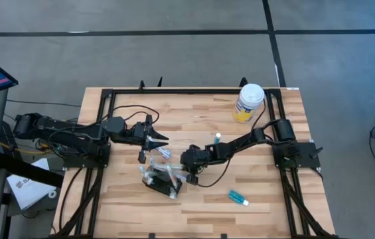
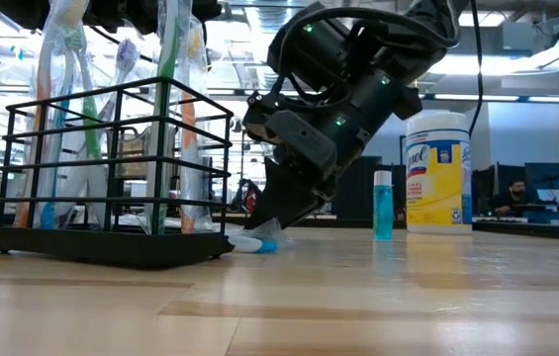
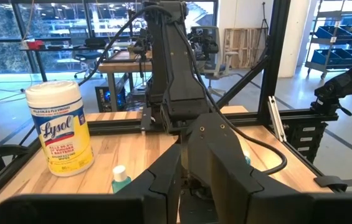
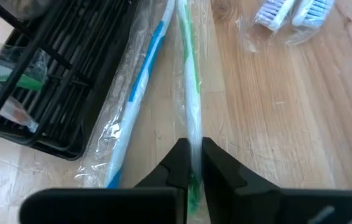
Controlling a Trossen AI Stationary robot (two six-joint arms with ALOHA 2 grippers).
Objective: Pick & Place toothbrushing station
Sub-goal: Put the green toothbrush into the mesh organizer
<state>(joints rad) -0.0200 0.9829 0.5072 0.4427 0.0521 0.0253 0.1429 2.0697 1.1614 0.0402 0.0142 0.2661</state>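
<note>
My right gripper (image 4: 191, 163) is pinching a wrapped green toothbrush (image 4: 189, 93) between its two dark fingers (image 4: 174, 163), the wrapper squeezed thin where the tips are meeting low in the middle of the right wrist frame. Just beside it, a wrapped blue toothbrush (image 4: 135, 93) is lying flat on the tabletop (image 4: 288, 124), running nearly parallel toward the top of that frame. Two more wrapped brush heads (image 4: 291, 14) are resting at the upper right of the same frame, apart from the pair.

The toothbrushing station (image 4: 51, 68), a black wire holder, is sitting at the left of that frame, its base touching the blue brush's wrapper. In the high view the station (image 1: 162, 179) is lying below centre of the frame, with my right gripper (image 1: 192, 174) just to its right. In the low view it (image 2: 111, 168) is standing at the left with several wrapped brushes upright inside it, and my right gripper (image 2: 284, 213) is reaching down to the tabletop beside it.

My left gripper (image 1: 154, 138) is hovering above and left of the station in the high view; I cannot tell whether its fingers are parted or closed.

A yellow-labelled wipes canister (image 1: 248, 101) is standing at the upper right, and a small blue bottle (image 1: 237, 197) is lying at the lower right.
</note>
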